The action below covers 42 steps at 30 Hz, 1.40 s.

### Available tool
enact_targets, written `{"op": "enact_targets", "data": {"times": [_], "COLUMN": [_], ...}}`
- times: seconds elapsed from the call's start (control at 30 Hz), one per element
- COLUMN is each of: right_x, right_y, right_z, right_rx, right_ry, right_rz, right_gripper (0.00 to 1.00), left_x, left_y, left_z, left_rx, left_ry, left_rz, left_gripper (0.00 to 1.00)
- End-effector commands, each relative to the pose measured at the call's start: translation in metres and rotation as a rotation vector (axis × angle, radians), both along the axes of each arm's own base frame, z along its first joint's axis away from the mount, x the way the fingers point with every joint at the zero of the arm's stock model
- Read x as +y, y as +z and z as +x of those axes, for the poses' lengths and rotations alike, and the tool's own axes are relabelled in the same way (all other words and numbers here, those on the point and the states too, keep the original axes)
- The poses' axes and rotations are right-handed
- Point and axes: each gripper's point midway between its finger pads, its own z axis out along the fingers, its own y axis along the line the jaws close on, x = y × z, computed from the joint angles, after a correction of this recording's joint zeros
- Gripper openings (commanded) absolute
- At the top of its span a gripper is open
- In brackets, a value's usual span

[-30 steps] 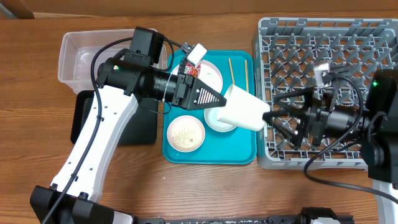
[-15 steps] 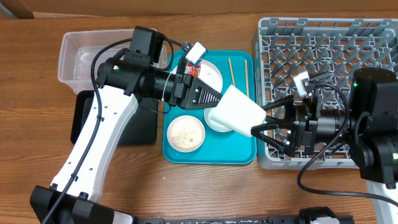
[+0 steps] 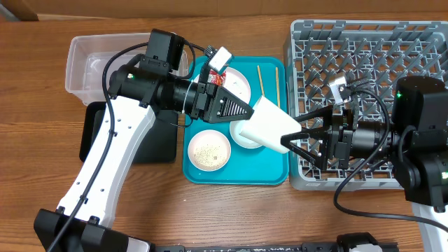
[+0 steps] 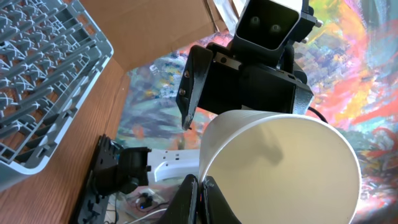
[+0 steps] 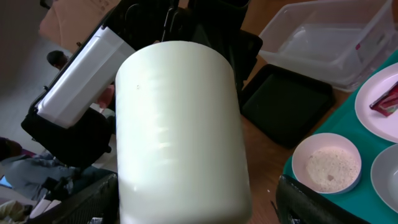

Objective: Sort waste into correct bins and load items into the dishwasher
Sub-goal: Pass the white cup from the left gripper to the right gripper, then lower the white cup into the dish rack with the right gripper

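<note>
A white cup (image 3: 269, 124) hangs tilted above the teal serving tray (image 3: 238, 175). My left gripper (image 3: 245, 112) is shut on its rim; the left wrist view shows the fingertips (image 4: 200, 186) pinching the cup wall (image 4: 280, 162). My right gripper (image 3: 297, 136) is open, one finger on each side of the cup's base end, and the cup (image 5: 180, 124) fills the right wrist view between the fingers (image 5: 199, 205). The grey dish rack (image 3: 364, 42) stands at the right. A bowl with rice grains (image 3: 208, 149), a plate (image 3: 238, 87) with a red wrapper (image 3: 213, 77), and two chopsticks (image 3: 260, 78) lie on the tray.
A clear tub (image 3: 91, 63) stands at the back left, with a black tray (image 3: 157, 140) in front of it under the left arm. A small white bowl (image 3: 241, 136) sits on the teal tray, partly under the cup. No tissue is in view.
My right gripper has come left from the rack and begun to close around the cup's base end. The left gripper has kept hold of the rim, and the cup has tilted slightly.
</note>
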Motion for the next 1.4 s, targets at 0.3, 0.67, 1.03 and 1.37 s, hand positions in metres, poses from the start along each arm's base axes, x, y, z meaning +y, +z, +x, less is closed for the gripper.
{"op": "enact_targets", "data": {"times": [0.3, 0.67, 1.03, 1.37], "right_x": [0.014, 0.011, -0.075, -0.151], "right_y": [0.005, 0.006, -0.038, -0.142], "right_z": [-0.009, -0.004, 0.033, -0.004], "right_rx": [-0.040, -0.059, 0.169, 0.786], "right_ry": [0.039, 0.019, -0.470, -0.829], "right_rz": [-0.028, -0.031, -0.204, -0.616], "right_gripper": [0.72, 0.63, 0.60, 0.60], "left_x": [-0.005, -0.006, -0.003, 0.007], "left_y": [0.006, 0.006, -0.041, -0.073], "left_z": [-0.003, -0.004, 0.017, 0.026], "left_rx": [-0.046, -0.046, -0.062, -0.057], "left_ry": [-0.029, -0.032, 0.110, 0.184], "left_rz": [-0.033, -0.034, 0.238, 0.430], "left_gripper": [0.04, 0.37, 0.72, 0.75]}}
